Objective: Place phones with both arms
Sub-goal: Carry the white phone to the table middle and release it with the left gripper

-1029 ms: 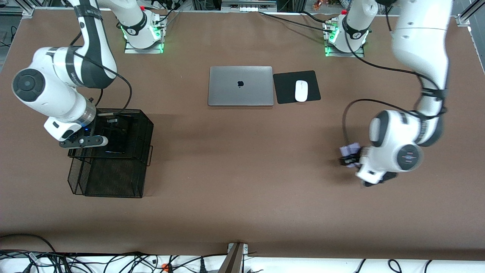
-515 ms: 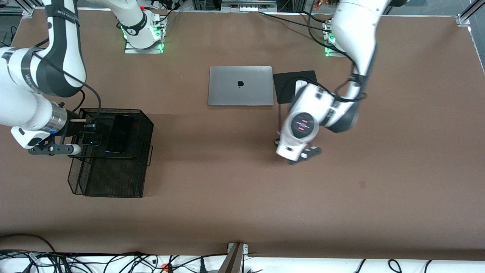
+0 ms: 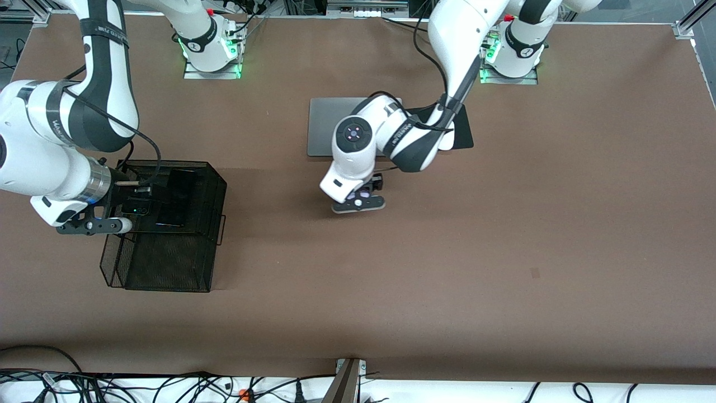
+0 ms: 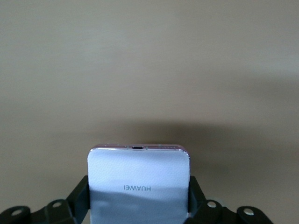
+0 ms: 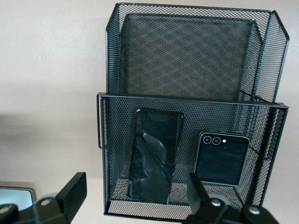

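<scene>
My left gripper (image 3: 362,196) is shut on the pale lavender-white phone (image 4: 138,179) and holds it over bare table in the middle, near the laptop; a bit of the phone shows under the hand (image 3: 361,196). In the left wrist view the black fingers (image 4: 80,193) clamp its two sides. My right gripper (image 5: 137,196) is open and empty, over the edge of the black mesh basket (image 3: 168,263) at the right arm's end. The long black slab (image 5: 156,161) and the small squarish black phone (image 5: 220,158) lie side by side in the basket's upper tier; both also show in the front view, the slab (image 3: 178,193) and the small phone (image 3: 137,208).
The silver laptop (image 3: 320,131) lies shut at mid-table toward the bases, partly covered by the left arm. Beside it is a black mouse pad (image 3: 463,131) with the white mouse (image 3: 447,144) mostly hidden. The basket's lower tier (image 5: 187,51) holds nothing.
The left arm has swung from its own end of the table to the middle, carrying the lavender phone. The right gripper has moved only a little and is still over the edge of the basket.
</scene>
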You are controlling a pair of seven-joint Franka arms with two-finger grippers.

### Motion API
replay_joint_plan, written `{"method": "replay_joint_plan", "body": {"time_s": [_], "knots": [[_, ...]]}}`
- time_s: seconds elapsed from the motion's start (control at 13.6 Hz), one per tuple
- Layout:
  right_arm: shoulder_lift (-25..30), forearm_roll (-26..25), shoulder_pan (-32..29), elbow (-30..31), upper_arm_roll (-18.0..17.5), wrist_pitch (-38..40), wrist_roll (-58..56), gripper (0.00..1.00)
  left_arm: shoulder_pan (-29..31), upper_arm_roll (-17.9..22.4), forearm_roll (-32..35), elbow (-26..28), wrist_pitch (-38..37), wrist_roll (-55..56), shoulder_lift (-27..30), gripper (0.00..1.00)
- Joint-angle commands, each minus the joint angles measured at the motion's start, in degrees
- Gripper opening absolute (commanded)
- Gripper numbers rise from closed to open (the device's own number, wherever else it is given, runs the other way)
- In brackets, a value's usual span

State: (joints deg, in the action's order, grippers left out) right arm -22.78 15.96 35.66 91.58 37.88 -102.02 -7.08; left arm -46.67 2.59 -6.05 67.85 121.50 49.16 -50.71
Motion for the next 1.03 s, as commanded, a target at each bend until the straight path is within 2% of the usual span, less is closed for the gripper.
{"method": "replay_joint_plan", "body": {"time_s": [0.0, 0.15, 0.51, 0.81, 0.88, 0.96], "knots": [[-0.7, 1.1, -0.2, -1.2, 0.0, 1.0, -0.4, 0.99, -1.3, 0.8, -1.5, -11.4, 3.3, -1.3, -9.9, 0.0], [-0.9, 0.7, -0.2, -1.3, -0.1, 1.1, -0.5, 1.0, -1.3, 1.1, -1.5, -14.8, 3.4, -1.2, -12.5, 0.0], [-0.9, 0.7, 0.1, -1.3, -0.1, 1.1, -0.9, 1.0, -1.8, 2.1, -1.3, -15.0, 6.5, -0.3, -14.9, 0.0], [-0.9, 0.7, 0.1, -1.3, -0.1, 1.2, -0.9, 1.0, -4.0, 4.7, -1.2, -14.9, 9.5, 2.9, -17.0, 0.0], [-0.9, 0.7, 0.2, -1.3, -0.1, 1.3, -0.7, 1.0, -4.2, 5.1, -1.2, -15.0, 9.6, 5.4, -17.3, 0.59], [-0.9, 0.7, 0.2, -1.3, -0.1, 1.4, -0.5, 1.0, -4.6, 5.8, -1.2, -15.0, 10.2, 8.3, -17.3, 1.0]]}}
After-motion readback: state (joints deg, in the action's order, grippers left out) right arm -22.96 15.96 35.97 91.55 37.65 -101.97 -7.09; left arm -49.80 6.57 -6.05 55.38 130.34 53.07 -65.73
